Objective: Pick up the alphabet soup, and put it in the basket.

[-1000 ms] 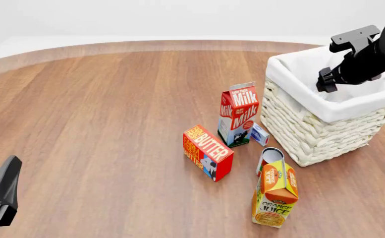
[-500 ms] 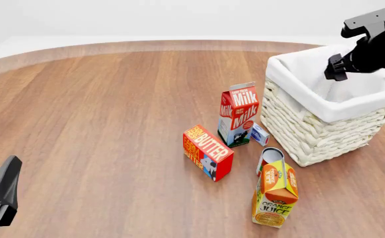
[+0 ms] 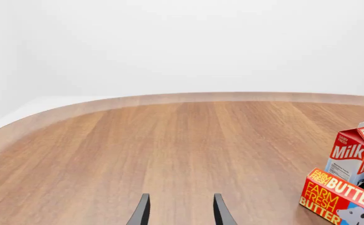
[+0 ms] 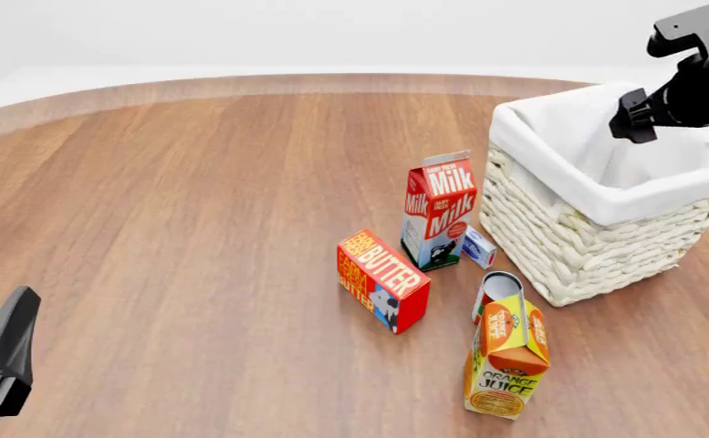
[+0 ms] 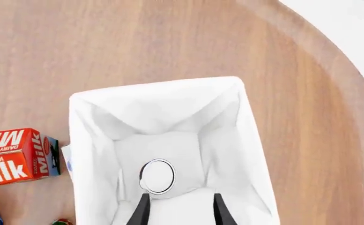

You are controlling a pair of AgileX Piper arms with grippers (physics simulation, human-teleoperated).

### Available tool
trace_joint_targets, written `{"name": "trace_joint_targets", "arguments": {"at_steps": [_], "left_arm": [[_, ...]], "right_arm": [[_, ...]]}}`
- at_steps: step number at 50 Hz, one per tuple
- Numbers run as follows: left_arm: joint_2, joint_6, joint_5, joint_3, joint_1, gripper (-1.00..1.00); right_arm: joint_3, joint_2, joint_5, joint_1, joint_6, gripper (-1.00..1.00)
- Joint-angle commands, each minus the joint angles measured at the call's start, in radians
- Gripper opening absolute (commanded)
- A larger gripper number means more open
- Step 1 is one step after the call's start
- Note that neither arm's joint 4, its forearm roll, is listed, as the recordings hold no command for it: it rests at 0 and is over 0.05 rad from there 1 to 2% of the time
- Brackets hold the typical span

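Observation:
The alphabet soup shows only as a round silvery-white lid, standing upright on the cloth floor of the basket. In the front view the can is hidden inside the basket, a large whitish wicker one with a white liner at the right of the table. My right gripper hangs open well above the can, with nothing between its fingers. Its arm reaches in at the front view's top right, over the basket. Low over bare wood at the near left, my left gripper is open and empty.
A milk carton stands left of the basket, with a small blue-and-white box beside it. A butter box, a red-and-white can and an orange juice carton lie nearer. The left gripper's body sits at the bottom left corner.
The right arm has risen up and to the right, away from the basket's inside. The left gripper and the objects on the table have not moved.

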Motion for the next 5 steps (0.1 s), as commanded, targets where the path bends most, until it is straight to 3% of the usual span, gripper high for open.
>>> {"name": "trace_joint_targets", "arguments": {"at_steps": [1, 5], "left_arm": [[0.0, 0.0, 0.0, 0.0, 0.0, 1.0], [0.0, 0.0, 0.0, 0.0, 0.0, 1.0]], "right_arm": [[0.027, -0.042, -0.002, 0.004, 0.009, 1.0], [0.042, -0.058, -0.005, 0.004, 0.014, 1.0]]}}
